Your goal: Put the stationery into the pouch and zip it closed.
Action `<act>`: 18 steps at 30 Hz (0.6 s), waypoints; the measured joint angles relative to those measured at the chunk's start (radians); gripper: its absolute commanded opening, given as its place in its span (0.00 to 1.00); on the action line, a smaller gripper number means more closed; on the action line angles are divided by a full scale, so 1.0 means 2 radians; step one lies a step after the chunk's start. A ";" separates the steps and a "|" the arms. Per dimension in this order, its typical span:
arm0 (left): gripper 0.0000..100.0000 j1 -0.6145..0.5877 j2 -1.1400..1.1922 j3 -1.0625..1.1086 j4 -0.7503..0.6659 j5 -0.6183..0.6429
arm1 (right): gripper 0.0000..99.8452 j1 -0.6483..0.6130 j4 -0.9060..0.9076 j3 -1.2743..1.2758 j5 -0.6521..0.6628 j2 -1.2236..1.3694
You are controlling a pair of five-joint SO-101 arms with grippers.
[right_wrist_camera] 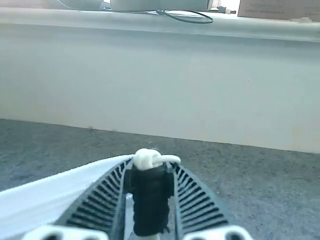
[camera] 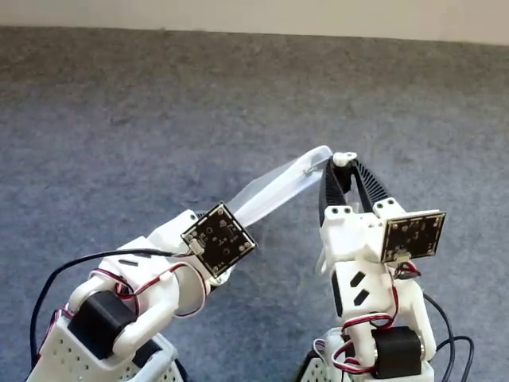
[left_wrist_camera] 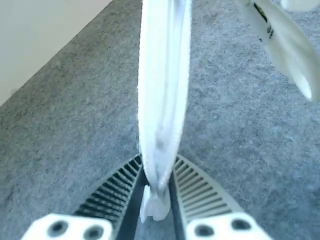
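Black ribbed fingers of the left end effector [left_wrist_camera: 158,160] are pinched nearly together on one end of a translucent white plastic pouch [camera: 274,191]. The right end effector [camera: 343,165] is clamped on a black stub at the other end, capped by a small white knob [right_wrist_camera: 145,159]. The pouch spans the air between them, above the grey carpet-like bench [camera: 119,119]. Both arms rise from the near edge, the left one angled towards the right one.

Pouch [camera: 274,191]: translucent white plastic, smooth, slight gloss. Table cover [camera: 119,103]: grey felt-like cloth, rough, matt. My left gripper [left_wrist_camera: 159,165] and right gripper [right_wrist_camera: 151,167]: ribbed black matt plastic fingers [left_wrist_camera: 115,190], white plastic housings.
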 measured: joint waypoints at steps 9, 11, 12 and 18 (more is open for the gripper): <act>0.00 0.000 -0.001 0.005 0.005 0.000 | 0.00 0.024 0.000 0.000 0.000 0.001; 0.00 0.000 -0.001 0.005 0.006 0.000 | 0.00 0.031 0.000 0.000 0.000 0.001; 0.00 -0.003 -0.001 0.005 0.006 -0.001 | 0.00 0.035 0.000 0.000 0.000 0.001; 0.00 -0.025 -0.001 0.005 0.006 -0.004 | 0.00 0.049 0.000 0.000 0.001 0.001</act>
